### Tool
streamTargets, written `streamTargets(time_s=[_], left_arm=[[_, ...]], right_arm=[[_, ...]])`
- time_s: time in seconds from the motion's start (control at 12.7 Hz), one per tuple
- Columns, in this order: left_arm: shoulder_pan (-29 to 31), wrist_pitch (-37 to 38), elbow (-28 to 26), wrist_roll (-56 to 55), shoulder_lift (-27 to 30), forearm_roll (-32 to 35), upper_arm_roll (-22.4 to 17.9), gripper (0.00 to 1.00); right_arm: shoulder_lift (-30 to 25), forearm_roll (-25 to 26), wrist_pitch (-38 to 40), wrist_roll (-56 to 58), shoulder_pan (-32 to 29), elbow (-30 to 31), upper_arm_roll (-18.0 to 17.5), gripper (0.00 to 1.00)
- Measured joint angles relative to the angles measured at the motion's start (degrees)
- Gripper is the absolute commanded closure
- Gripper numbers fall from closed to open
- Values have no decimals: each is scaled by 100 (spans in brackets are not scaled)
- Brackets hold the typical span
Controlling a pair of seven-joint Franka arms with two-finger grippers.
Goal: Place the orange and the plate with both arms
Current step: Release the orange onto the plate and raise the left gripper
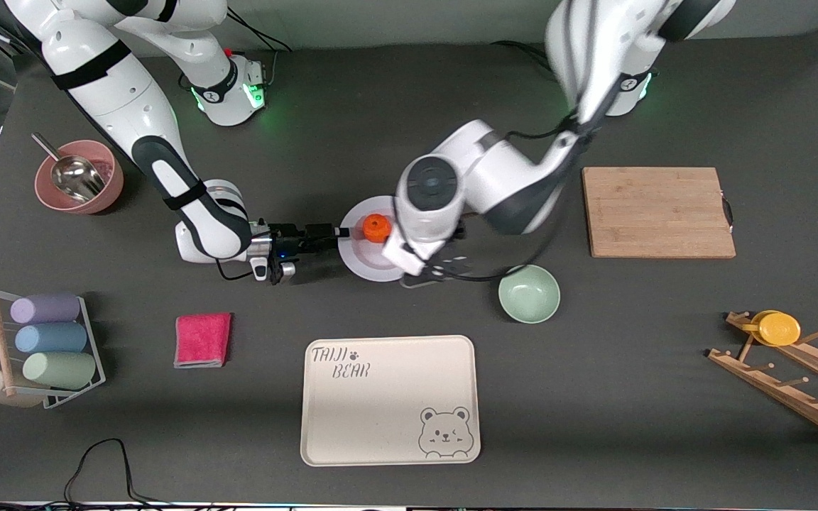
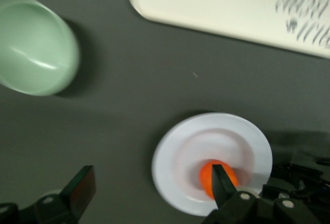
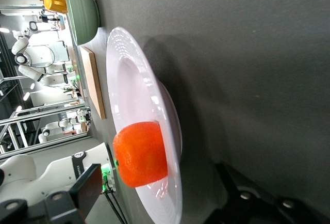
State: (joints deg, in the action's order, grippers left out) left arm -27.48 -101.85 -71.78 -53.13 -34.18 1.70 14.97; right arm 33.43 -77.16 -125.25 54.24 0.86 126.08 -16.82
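The orange (image 1: 375, 227) sits in the white plate (image 1: 363, 264) at mid-table. My right gripper (image 1: 338, 232) lies low at the plate's rim on the right arm's side. Its jaws are open, one finger above the rim and one beneath it, with gaps showing. In the right wrist view the orange (image 3: 140, 153) rests on the plate (image 3: 124, 79) between the fingers of the right gripper (image 3: 160, 195). My left gripper (image 1: 437, 273) hovers open and empty over the plate's edge on the left arm's side. The left wrist view looks down on the orange (image 2: 206, 175), the plate (image 2: 227, 131) and the left gripper (image 2: 152, 185).
A pale green bowl (image 1: 530, 293) stands beside the plate toward the left arm's end. The cream bear tray (image 1: 390, 399) lies nearer the front camera. There are also a wooden board (image 1: 657, 211), a pink cloth (image 1: 202, 339), a pink bowl with a scoop (image 1: 79, 176) and a yellow cup (image 1: 778, 328) on a wooden rack.
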Motion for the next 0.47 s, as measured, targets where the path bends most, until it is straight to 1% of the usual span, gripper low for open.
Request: streamTargets(time_s=[0.08, 0.16, 0.39, 0.47], left_arm=[[286, 371, -6, 433, 295, 0, -2, 0], [586, 778, -18, 930, 547, 2, -11, 0], [1470, 1622, -59, 2223, 1023, 5, -75, 0], [1667, 1823, -65, 2589, 1158, 5, -211, 0]], right_arm=[[4, -9, -57, 0, 3, 0, -37, 25], [7, -14, -74, -2, 4, 1, -50, 36], [9, -14, -87, 0, 2, 0, -51, 90], [9, -14, -93, 0, 1, -2, -51, 100]])
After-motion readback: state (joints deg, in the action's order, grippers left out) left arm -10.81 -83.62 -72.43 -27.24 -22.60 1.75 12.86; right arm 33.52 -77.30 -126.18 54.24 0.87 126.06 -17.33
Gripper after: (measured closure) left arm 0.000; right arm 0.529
